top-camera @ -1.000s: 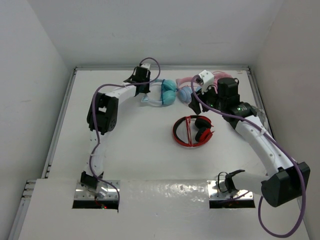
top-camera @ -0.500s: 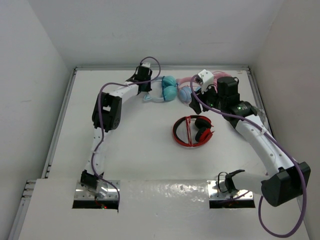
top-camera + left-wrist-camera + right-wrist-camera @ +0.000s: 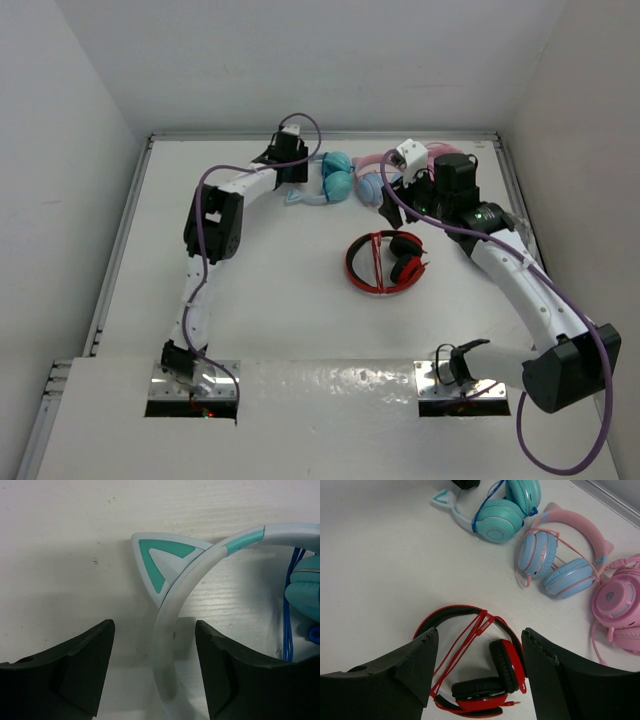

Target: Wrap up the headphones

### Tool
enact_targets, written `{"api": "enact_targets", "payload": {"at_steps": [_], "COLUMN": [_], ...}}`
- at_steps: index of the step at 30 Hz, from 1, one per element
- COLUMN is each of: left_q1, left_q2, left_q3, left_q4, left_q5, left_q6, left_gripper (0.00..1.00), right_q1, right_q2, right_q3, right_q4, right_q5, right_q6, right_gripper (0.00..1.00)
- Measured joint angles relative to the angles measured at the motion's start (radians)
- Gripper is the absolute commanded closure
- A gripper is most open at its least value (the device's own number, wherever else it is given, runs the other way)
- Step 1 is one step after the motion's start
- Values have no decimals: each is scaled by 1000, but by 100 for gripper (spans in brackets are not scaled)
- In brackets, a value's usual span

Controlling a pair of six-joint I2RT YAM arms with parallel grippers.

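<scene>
The left gripper, jaws parted, straddles the pale band of the headphones, which runs forward from between them and curves right to the teal cups, while the right gripper, wide open, hangs well farther off.

surface: white table | lying on it: teal cat-ear headphones; pink-banded blue-cup headphones; all-pink headphones; red-and-black headphones

Right wrist view: table bare across left third, free passage. Red pair blocks bottom centre. Teal headphones top centre, pink-band pair and pink pair crowd the right, narrow gaps between.
</scene>
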Motion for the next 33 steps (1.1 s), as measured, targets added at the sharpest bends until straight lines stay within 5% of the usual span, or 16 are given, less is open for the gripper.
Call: {"api": "enact_targets", "payload": {"at_steps": [9,20,25,29,33], "left_q1": [8,121,230,237,236], "left_q2": [-130,-685,-945,-1221,-1493], "left_q3": [-28,-243,-608,-1034,-1292], "left_q4": [-65,-239,-265,-216,-185], "left_q5": [0,55,12,-37,-5], "left_q6": [76,260,399,541,589], "left_gripper": [19,15,8,3,0], "right_q1": [0,0,-8,-34,-76], "right_q2": [0,-11,-60,-163,-291], "right_q3": [0,-53,-181,-335,-452], "right_q4": [-3,48,87,117,127], "right_q5": [82,346,554,653,700], "right_q6": [5,43,54,76,116], "right_gripper": [24,12,11,11,11]}}
